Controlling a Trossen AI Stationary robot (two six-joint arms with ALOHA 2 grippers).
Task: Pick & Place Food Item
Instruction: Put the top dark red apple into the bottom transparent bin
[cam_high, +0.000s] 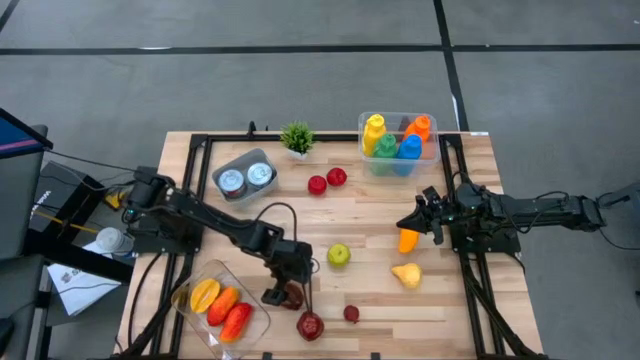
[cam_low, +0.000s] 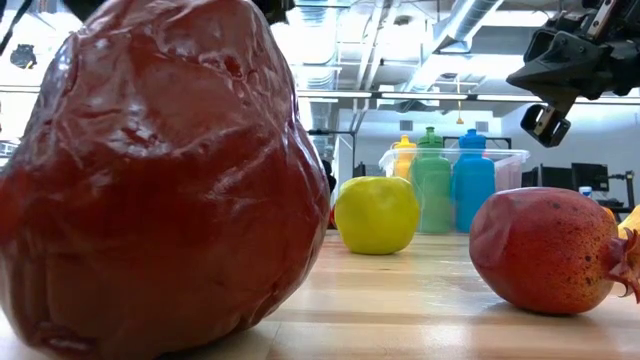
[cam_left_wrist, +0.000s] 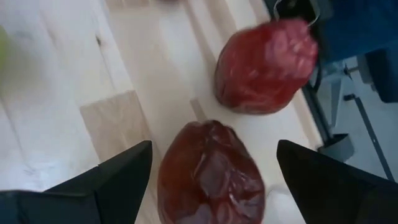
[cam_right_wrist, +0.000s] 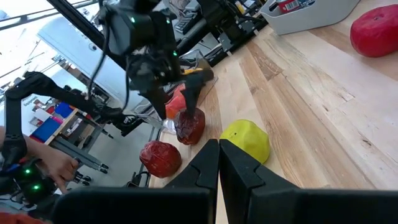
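Observation:
A dark red, wrinkled fruit (cam_left_wrist: 211, 177) lies on the wooden table near its front edge. My left gripper (cam_left_wrist: 214, 146) hangs over it, open and slanting down, with one finger on either side and a gap to each. In the high view this gripper (cam_high: 283, 293) and the fruit (cam_high: 292, 296) sit beside a clear tray (cam_high: 255, 322). A brighter red fruit (cam_left_wrist: 266, 65) lies just beyond, at the table's edge. My right gripper (cam_high: 412, 220) waits shut at the right, raised above the table (cam_low: 545, 120).
The tray holds orange and red fruit (cam_high: 222, 305). A green apple (cam_high: 339, 255), a yellow pear (cam_high: 406, 274), an orange item (cam_high: 407, 241) and a small red fruit (cam_high: 351, 313) lie mid-table. At the back stand a bottle bin (cam_high: 398, 140), a can container (cam_high: 245, 176) and a plant (cam_high: 296, 137).

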